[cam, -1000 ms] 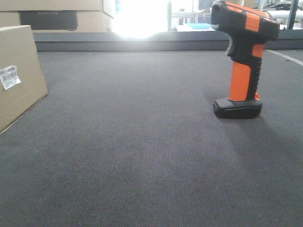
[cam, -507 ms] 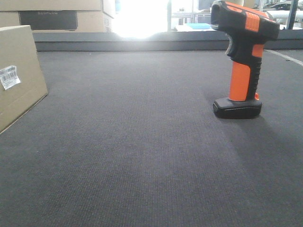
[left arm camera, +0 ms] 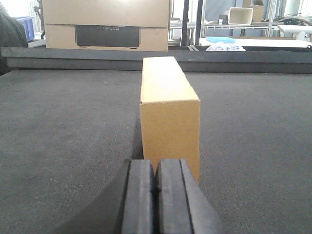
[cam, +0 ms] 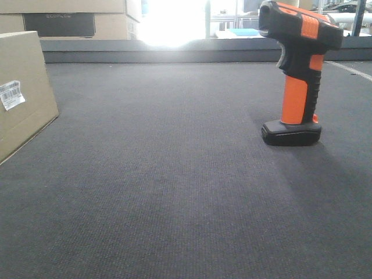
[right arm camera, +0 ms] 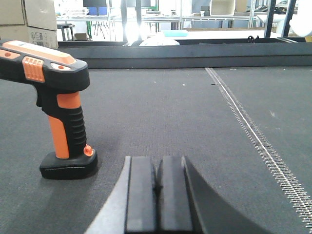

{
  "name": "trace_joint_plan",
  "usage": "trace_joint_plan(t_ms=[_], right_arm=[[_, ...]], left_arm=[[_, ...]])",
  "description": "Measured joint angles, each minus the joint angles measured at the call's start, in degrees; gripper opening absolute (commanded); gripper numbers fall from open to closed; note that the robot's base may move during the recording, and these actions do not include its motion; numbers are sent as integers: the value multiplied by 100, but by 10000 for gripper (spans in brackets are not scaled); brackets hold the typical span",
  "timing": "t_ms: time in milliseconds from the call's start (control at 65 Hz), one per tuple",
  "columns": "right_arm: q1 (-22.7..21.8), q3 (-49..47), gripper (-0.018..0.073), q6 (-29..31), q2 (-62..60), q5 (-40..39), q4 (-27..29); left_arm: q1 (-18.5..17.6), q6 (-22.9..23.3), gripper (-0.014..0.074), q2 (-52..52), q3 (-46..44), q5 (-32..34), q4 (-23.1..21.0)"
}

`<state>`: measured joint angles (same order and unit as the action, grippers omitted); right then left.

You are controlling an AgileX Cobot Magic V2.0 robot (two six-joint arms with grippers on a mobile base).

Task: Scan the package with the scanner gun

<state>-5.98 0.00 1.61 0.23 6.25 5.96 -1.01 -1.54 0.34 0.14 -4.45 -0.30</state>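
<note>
An orange and black scanner gun [cam: 299, 70] stands upright on its base on the dark mat, at the right of the front view. In the right wrist view the scanner gun [right arm camera: 61, 102] stands ahead and to the left of my right gripper [right arm camera: 157, 187], which is shut and empty. A brown cardboard package [cam: 20, 90] with a white barcode label [cam: 11, 94] sits at the left edge of the front view. In the left wrist view the package [left arm camera: 168, 114] stands end-on just ahead of my left gripper [left arm camera: 156, 187], which is shut and empty.
A raised dark ledge [cam: 174, 51] bounds the far side of the mat. Large cardboard boxes [left arm camera: 105, 24] stand behind it. A metal zipper-like strip [right arm camera: 253, 131] runs across the mat to the right of my right gripper.
</note>
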Motion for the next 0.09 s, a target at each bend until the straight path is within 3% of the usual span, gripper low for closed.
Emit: trace_joint_plan(t_ms=[92], right_arm=[[0, 0, -151, 0, 0, 0, 0]], left_arm=[[0, 0, -111, 0, 0, 0, 0]])
